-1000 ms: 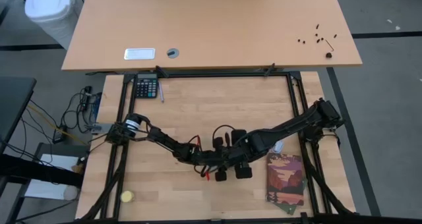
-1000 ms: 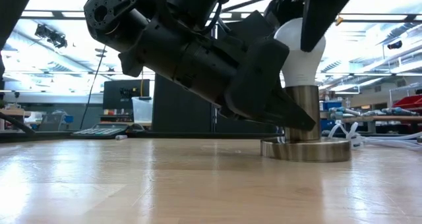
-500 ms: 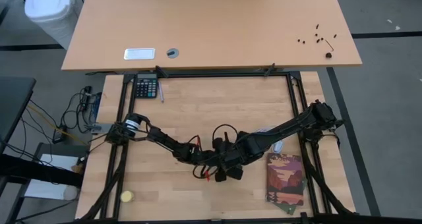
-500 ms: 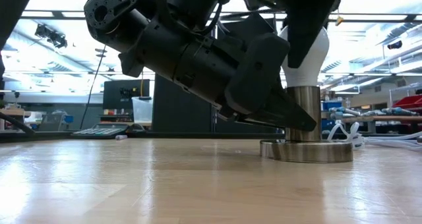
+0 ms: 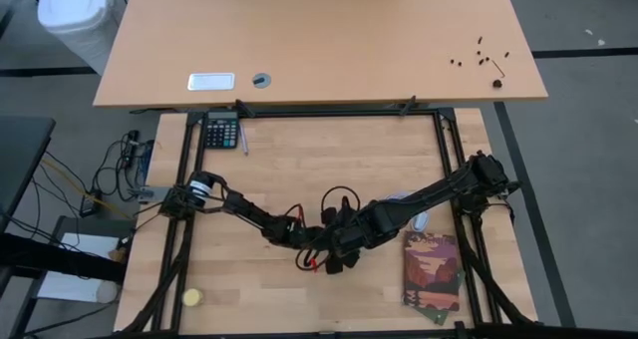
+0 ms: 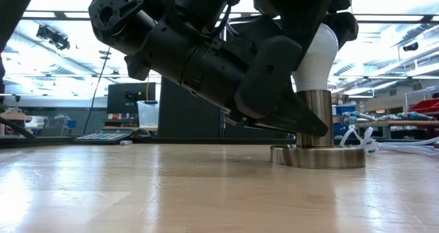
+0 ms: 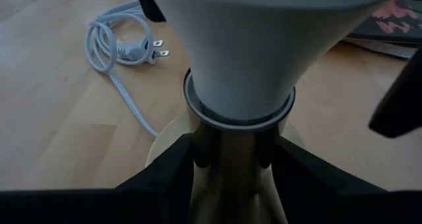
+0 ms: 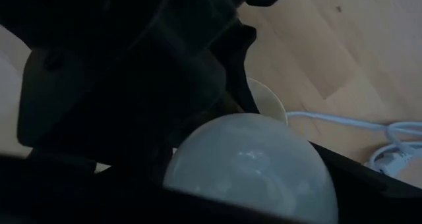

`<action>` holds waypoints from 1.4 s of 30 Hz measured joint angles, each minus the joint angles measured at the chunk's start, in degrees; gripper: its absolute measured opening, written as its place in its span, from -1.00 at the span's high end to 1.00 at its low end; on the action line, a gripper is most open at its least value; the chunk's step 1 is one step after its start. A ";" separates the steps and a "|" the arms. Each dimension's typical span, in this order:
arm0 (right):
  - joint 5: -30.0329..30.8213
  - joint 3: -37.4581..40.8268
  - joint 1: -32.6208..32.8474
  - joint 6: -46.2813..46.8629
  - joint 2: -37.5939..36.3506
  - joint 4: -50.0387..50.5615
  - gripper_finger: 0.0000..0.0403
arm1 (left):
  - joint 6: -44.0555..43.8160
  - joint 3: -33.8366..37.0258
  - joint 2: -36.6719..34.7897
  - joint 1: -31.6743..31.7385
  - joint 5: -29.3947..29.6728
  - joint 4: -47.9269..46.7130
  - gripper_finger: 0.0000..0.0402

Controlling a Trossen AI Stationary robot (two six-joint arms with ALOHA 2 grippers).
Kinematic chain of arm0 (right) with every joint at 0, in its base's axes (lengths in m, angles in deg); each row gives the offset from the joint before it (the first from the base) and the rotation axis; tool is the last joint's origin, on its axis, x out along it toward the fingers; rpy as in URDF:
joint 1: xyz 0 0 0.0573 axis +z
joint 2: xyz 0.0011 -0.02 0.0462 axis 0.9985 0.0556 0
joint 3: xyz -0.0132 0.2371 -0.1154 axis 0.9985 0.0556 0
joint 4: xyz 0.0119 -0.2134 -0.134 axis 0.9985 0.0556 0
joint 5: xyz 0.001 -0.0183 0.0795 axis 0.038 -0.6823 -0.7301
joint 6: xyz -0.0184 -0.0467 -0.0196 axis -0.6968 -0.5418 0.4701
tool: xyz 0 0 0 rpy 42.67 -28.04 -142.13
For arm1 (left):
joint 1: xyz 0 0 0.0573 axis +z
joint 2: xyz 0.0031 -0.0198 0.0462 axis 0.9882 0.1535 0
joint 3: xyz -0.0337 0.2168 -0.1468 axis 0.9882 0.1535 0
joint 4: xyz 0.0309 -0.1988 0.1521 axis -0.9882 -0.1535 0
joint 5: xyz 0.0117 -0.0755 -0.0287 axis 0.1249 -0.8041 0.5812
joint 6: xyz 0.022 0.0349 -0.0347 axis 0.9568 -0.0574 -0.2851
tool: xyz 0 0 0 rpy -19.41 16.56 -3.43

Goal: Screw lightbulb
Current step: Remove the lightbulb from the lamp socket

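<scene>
Right gripper [image 6: 312,27] pinches the lightbulb [image 6: 317,58], seated upright in its socket [image 6: 317,116]. Left gripper [image 7: 227,151] clamps that socket's stem. Tightening likely remains.

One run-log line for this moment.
white frosted lightbulb: seated in metal socket post | left tool: clamps post | right tool: around bulb top

You see a matt frosted white lightbulb [image 6: 317,53] in a brushed, shiny metal socket [image 6: 317,154] on the smooth, pale wooden table [image 6: 171,192].
</scene>
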 joint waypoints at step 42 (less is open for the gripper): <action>-0.27 0.37 0.85 -7.96 1.79 4.16 -0.30 | 0.55 0.02 0.00 -0.07 -0.17 -0.12 0.11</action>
